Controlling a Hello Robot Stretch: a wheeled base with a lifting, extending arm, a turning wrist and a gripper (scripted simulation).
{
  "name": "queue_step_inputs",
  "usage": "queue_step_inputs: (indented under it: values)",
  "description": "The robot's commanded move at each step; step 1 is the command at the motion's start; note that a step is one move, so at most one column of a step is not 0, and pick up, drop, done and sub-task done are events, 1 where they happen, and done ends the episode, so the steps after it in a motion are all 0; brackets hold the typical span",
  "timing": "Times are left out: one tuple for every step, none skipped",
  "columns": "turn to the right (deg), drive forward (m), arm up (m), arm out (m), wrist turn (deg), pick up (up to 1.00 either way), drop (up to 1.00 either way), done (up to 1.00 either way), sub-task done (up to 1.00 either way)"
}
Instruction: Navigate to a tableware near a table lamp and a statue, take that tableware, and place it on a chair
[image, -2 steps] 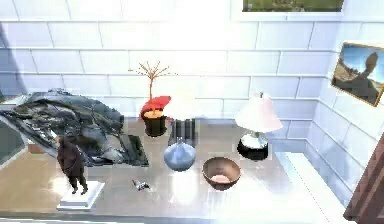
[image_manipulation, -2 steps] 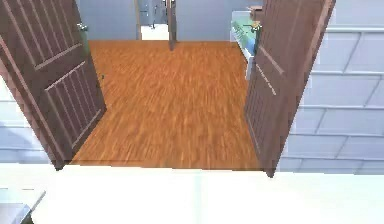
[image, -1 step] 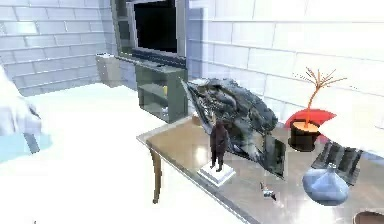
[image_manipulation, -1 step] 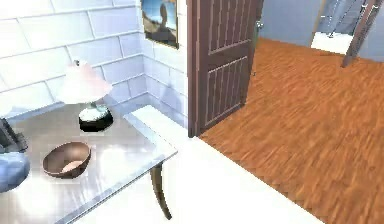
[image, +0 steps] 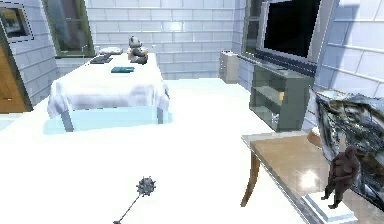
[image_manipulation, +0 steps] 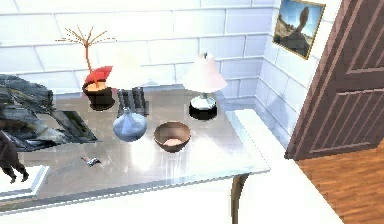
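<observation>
Two markers fix my target. Nearest, far left of the table lamp (image_manipulation: 204, 85), a dark statue (image_manipulation: 8, 158) stands on the grey table (image_manipulation: 200, 168). Just front-left of the lamp sits the brown bowl (image_manipulation: 172, 136), rim up, which I judge is the tableware to take. A blue vase (image_manipulation: 129, 126) beside it crowds the reach. My claw's state I cannot tell.

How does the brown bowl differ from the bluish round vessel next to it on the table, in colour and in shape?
Colour: the bowl is brown with a paler inside, while the bluish round vessel is pale blue-grey. Shape: the bowl is low and wide, with its mouth open upward, while the bluish round vessel is ball-like and stands taller. Both stand upright on the table, side by side, near the table lamp.
</observation>
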Motion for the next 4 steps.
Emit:
queue_step_inputs:
  values:
    - [0.0, 0.00, 0.50, 0.00, 0.0, 0.00, 0.00, 0.00, 0.00]
    - [0.0, 0.00, 0.36, 0.00, 0.0, 0.00, 0.00, 0.00, 0.00]
    - [0.0, 0.00, 0.00, 0.42, 0.0, 0.00, 0.00, 0.00, 0.00]
    - [0.0, 0.00, 0.00, 0.00, 45.0, 0.00, 0.00, 0.00, 0.00]
